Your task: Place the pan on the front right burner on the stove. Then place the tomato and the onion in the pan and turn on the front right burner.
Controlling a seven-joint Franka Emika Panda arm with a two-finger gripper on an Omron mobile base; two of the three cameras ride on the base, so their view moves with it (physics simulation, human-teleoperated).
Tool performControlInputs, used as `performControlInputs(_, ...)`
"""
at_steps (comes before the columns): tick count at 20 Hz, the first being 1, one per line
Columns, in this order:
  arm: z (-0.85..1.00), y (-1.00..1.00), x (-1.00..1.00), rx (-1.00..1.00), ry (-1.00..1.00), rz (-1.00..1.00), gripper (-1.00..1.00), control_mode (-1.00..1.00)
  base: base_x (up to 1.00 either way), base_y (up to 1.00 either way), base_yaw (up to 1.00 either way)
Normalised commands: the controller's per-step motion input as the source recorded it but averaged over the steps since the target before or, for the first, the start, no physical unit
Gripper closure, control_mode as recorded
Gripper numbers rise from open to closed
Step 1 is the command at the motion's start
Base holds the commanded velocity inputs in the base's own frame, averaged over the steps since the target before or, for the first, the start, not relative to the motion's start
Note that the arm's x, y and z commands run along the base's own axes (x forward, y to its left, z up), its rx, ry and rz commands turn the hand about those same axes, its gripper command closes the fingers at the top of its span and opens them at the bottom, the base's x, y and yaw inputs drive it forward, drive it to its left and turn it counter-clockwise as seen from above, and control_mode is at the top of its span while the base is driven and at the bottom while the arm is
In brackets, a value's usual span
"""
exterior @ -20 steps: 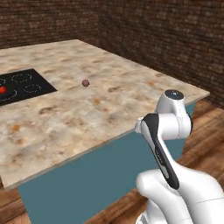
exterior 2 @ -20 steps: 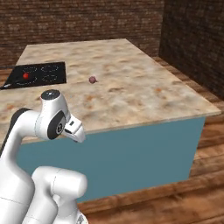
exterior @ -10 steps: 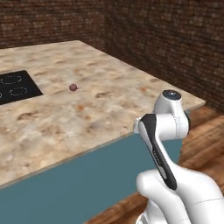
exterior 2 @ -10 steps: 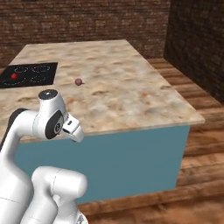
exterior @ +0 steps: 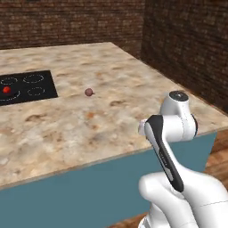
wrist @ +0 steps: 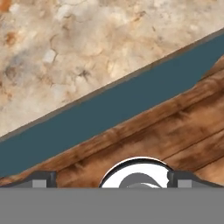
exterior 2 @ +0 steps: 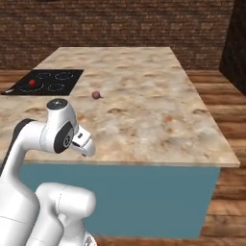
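onion (exterior: 89, 92) sat alone on bench (exterior: 111, 116), just right of stove (exterior: 26, 87) | tomato (exterior: 6, 90) on stove | jaws state: empty

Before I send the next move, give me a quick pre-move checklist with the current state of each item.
1. Tomato sits on the stove, on its large ring: ok; the pan under it is too small to make out.
2. Onion in pan: not ok; it lies on the counter beside the stove.
3. Gripper empty: ok; its fingertips hold nothing.
4. Gripper near onion: not ok; the hand view looks at the counter edge and wooden floor.
5. Burner on: cannot tell.
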Motion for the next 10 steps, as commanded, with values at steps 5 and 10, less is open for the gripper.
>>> performControlInputs(5, 0.00, 0.00, 0.00, 0.00, 0.00, 0.00, -1.00, 1.00, 0.59, 0.00, 0.36)
performControlInputs(10, 0.00, 0.00, 0.00, 0.00, 0.00, 0.00, -1.00, 1.00, 0.72, -0.01, 0.25)
